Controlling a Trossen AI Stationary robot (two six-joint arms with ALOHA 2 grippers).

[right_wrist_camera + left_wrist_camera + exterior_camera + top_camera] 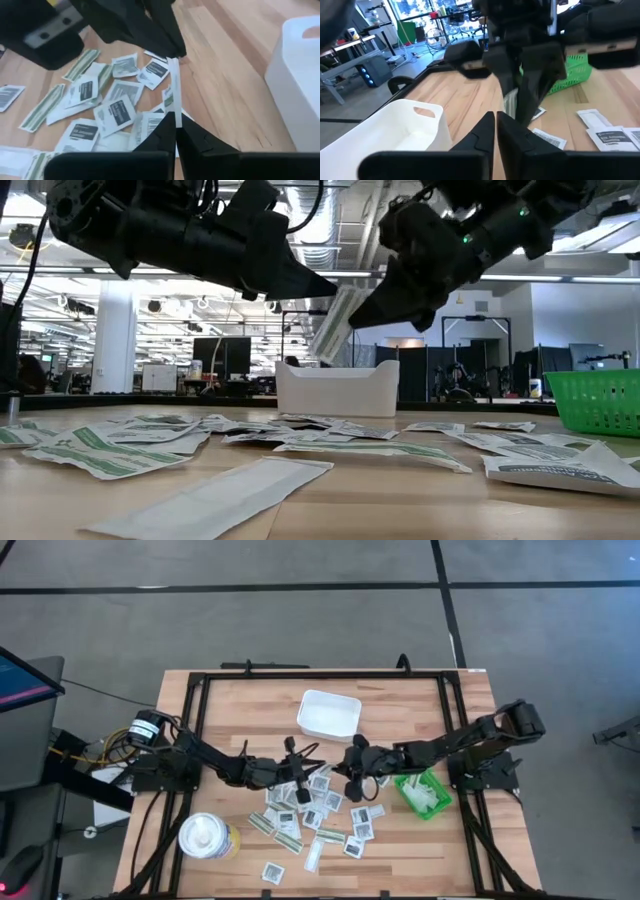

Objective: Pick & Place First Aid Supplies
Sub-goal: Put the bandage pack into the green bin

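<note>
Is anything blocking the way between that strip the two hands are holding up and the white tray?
Nothing visible. The strip hangs above the table, pinched between the left hand and right hand. Only bare wood lies between it and the tray.

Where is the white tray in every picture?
High view: the tray sits upper middle, beyond the packets.
Low view: tray in the middle, far across the table behind the packets.
Left wrist view: tray fills the lower left, close up.
Right wrist view: tray at the right edge, cut off.
Shared landmark: the scattered packets show in all four views.
</note>
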